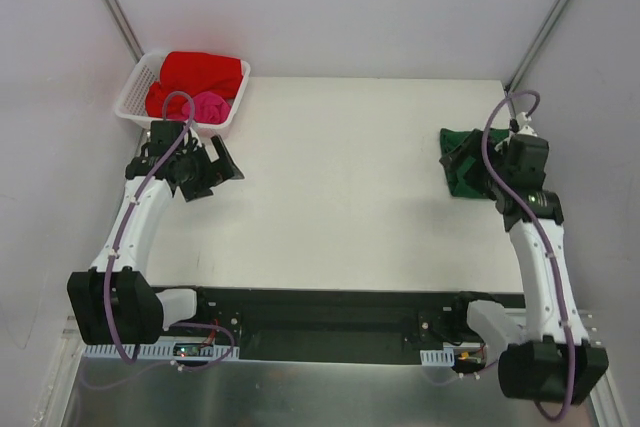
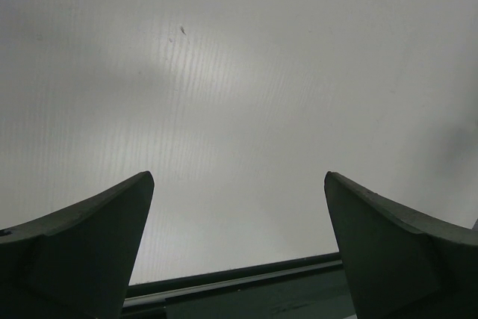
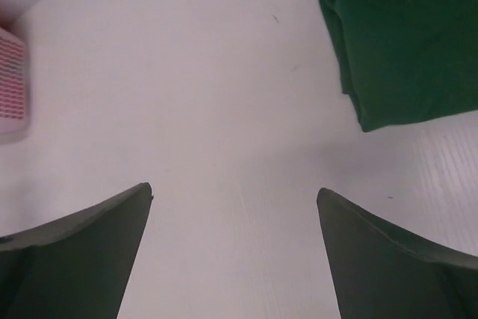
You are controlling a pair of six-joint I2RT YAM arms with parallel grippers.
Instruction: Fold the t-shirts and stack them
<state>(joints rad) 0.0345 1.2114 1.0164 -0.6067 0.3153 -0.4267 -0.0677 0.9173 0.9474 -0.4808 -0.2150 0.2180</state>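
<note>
Two in basket (image 1: 132, 99): red shirt (image 1: 200, 72), pink shirt (image 1: 212, 107); green shirt (image 3: 403, 35) well right of basket; left pincer (image 2: 239, 177), right pincer (image 3: 235, 192) gaping, empty.

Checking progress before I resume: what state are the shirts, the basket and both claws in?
green t-shirt: looks folded, flat on the table, right side, not gripped.
red t-shirt: bunched in the basket, unfolded.
pink t-shirt: bunched in the basket beside the red one.
basket: upright, far left corner of the table.
left claw: open, empty, over bare table.
right claw: open, empty, beside the green t-shirt.
</note>
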